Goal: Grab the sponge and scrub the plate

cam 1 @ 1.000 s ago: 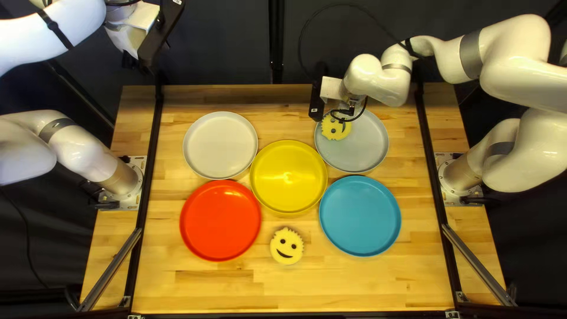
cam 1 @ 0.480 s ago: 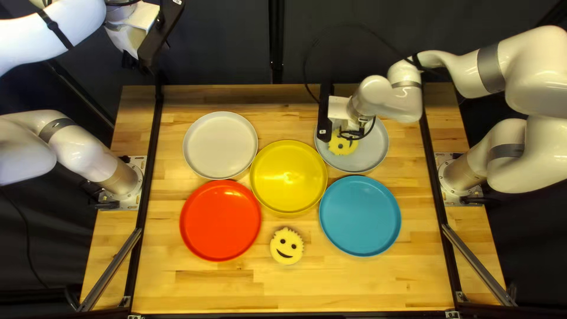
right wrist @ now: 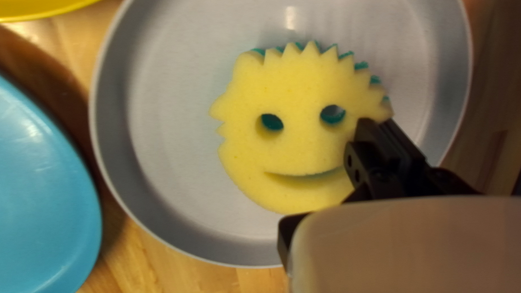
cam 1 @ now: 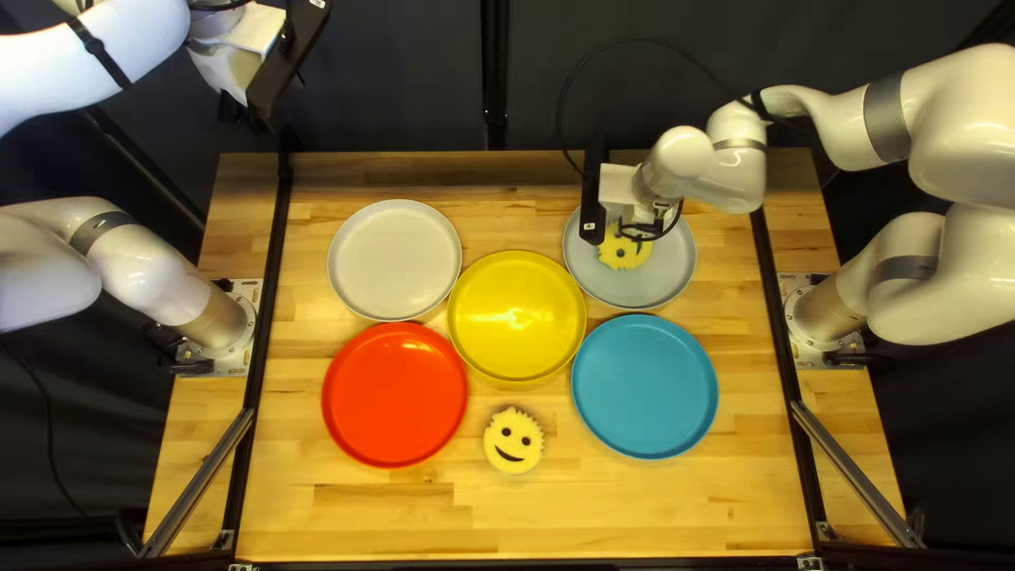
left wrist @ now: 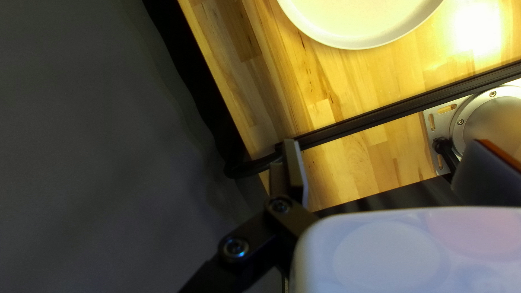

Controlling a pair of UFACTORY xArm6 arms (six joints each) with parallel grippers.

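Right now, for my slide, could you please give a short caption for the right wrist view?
The right hand grips the yellow smiley sponge, which lies face up in the grey plate.

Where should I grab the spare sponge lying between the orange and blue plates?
Come straight down from above: the spare sponge lies flat, face up, on the table. Pinch across its smooth rounded sides, not the spiky far edge. The orange plate sits close on one side, so a narrow opening seems safer.
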